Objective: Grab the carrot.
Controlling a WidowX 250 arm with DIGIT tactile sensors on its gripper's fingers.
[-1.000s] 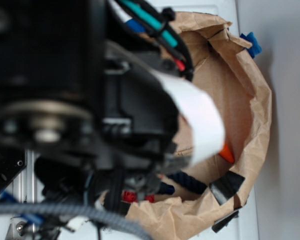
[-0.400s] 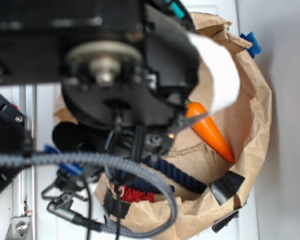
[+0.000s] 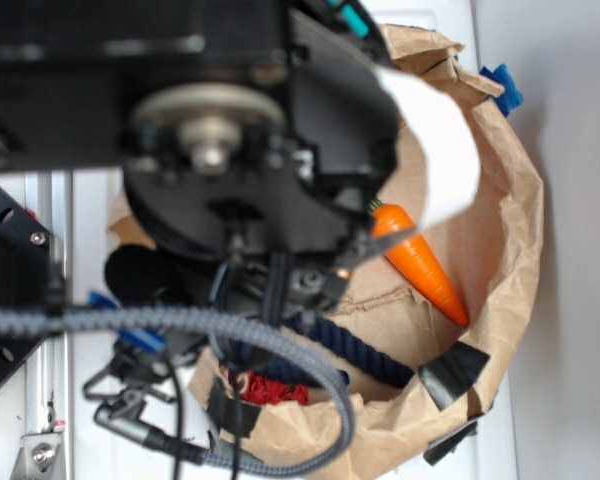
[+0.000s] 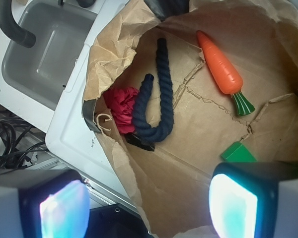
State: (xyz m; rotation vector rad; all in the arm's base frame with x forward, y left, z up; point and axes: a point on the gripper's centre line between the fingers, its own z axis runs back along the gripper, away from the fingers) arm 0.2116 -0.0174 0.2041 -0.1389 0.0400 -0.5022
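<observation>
The carrot (image 4: pixel 221 67) lies on the floor of a brown paper bag (image 4: pixel 203 163), orange body with its tip toward the top of the wrist view and its dark green top toward the lower right. In the exterior view the carrot (image 3: pixel 420 262) shows partly behind the arm. My gripper (image 4: pixel 149 207) hangs high above the bag's near rim, open, its two fingers (image 4: pixel 64 208) wide apart with nothing between them. The carrot sits well ahead of the fingers.
Inside the bag lie a dark blue rope (image 4: pixel 156 94), a red crumpled cloth (image 4: pixel 123 106) and a green block (image 4: pixel 238 152) near the right finger. A grey sink (image 4: pixel 49 54) lies at the left beyond the bag. Black cables (image 4: pixel 10 144) lie off the white surface's edge.
A second ago the arm covered most of the carrot; it then shifted up and right, uncovering it. Over the last half second nothing has visibly moved.
</observation>
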